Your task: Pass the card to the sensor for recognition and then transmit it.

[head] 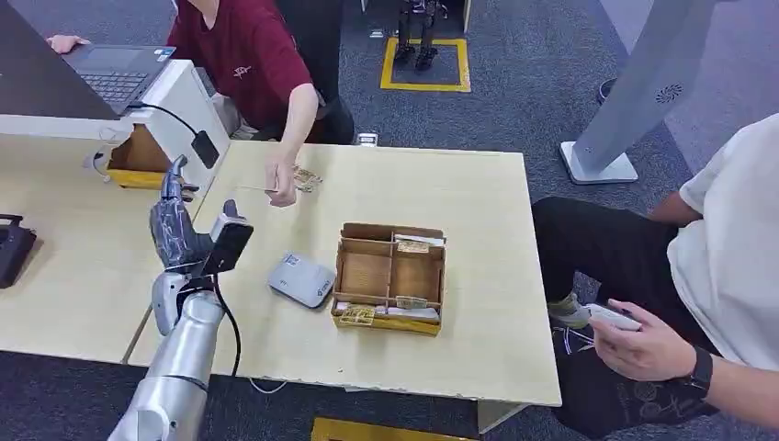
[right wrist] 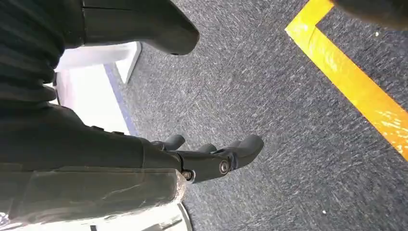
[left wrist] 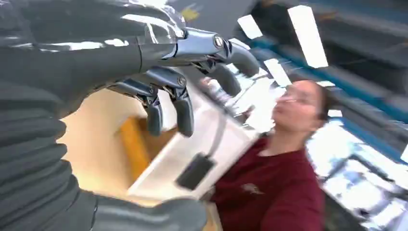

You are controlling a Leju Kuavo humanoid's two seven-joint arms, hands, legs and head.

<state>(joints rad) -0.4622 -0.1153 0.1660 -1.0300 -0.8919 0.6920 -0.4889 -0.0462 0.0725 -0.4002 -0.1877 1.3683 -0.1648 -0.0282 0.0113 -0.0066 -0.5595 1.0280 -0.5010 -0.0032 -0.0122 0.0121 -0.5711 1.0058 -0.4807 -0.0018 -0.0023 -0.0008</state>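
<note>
The card (head: 260,190) sits in the person's hand (head: 281,182), upper-middle of the frame, so handover seems done. The left hand (head: 174,220) hovers near it with fingers (left wrist: 183,113) apart and empty; the right hand (right wrist: 211,156) hangs loosely curled, apparently empty.

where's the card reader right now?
In the head view the grey card reader lies flat on the light wooden table, just left of the cardboard tray and right of the raised left hand.
</note>
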